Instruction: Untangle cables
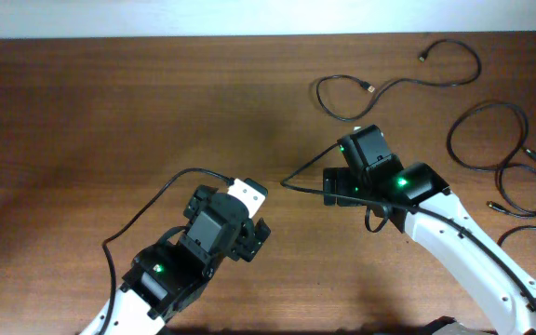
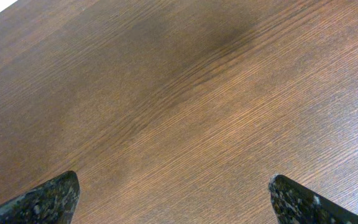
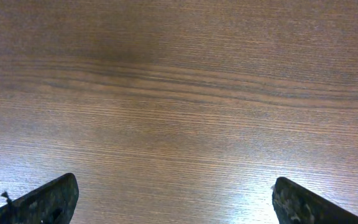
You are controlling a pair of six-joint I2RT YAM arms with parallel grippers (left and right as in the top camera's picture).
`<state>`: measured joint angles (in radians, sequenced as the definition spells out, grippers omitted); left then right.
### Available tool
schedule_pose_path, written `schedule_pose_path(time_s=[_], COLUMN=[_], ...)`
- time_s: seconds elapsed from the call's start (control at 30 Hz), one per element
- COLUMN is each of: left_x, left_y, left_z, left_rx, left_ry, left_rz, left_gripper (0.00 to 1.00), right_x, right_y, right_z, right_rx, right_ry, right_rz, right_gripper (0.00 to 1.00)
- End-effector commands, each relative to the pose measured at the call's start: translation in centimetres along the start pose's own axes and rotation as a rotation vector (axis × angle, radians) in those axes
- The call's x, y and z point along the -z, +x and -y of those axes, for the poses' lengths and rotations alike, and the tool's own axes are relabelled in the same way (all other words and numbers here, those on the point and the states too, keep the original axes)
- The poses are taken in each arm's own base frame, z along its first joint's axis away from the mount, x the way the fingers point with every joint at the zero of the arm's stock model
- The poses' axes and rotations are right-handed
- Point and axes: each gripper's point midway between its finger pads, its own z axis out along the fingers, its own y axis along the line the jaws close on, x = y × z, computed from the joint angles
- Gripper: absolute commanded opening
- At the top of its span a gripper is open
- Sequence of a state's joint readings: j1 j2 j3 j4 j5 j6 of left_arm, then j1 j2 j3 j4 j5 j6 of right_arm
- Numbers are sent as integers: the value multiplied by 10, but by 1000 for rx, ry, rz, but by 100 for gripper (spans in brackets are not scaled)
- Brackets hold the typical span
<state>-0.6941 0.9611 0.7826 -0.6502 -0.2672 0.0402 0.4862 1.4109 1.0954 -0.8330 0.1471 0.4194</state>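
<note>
left pincer [image 2: 173,199] and right pincer [image 3: 174,199] both gape wide, holding nothing, over the brown wooden counter [image 1: 110,112]; thin black cords [image 1: 450,140] lie looped on its right side.

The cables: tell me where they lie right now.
In the overhead view the cables lie to the robot's right, past the right arm: one strung near the top edge, the rest looped at the right edge.

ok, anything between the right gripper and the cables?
Nothing visible. The right gripper is open over bare table; only wood lies between it and the nearest cable or the tangled loops to its right.
</note>
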Motion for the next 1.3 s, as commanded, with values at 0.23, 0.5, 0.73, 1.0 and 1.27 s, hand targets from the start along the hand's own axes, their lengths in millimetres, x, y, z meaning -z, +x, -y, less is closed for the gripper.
schedule_pose_path(time_s=[0.23,0.5,0.73,1.0,1.27], left_x=[2,3,18,49,30], left_y=[-2,1,-4,12,35], left_z=[-3,-4,-8,-18,-12], left_rx=[8,6,20,99,305], left_ry=[-13,-12,-15,-15,94], left_rz=[10,0,51,82,235], left_gripper=[99,99,99,99,99], right_x=[-3,-3,-3,-3,-3], right_y=[4,4,4,4,4], right_z=[-1,-1,-1,-1,-1], right_rx=[-4,-4,-4,-4,-4], right_ry=[0,0,0,0,0], right_rz=[-15,-15,-15,-15,-15], right_gripper=[99,99,99,99,99])
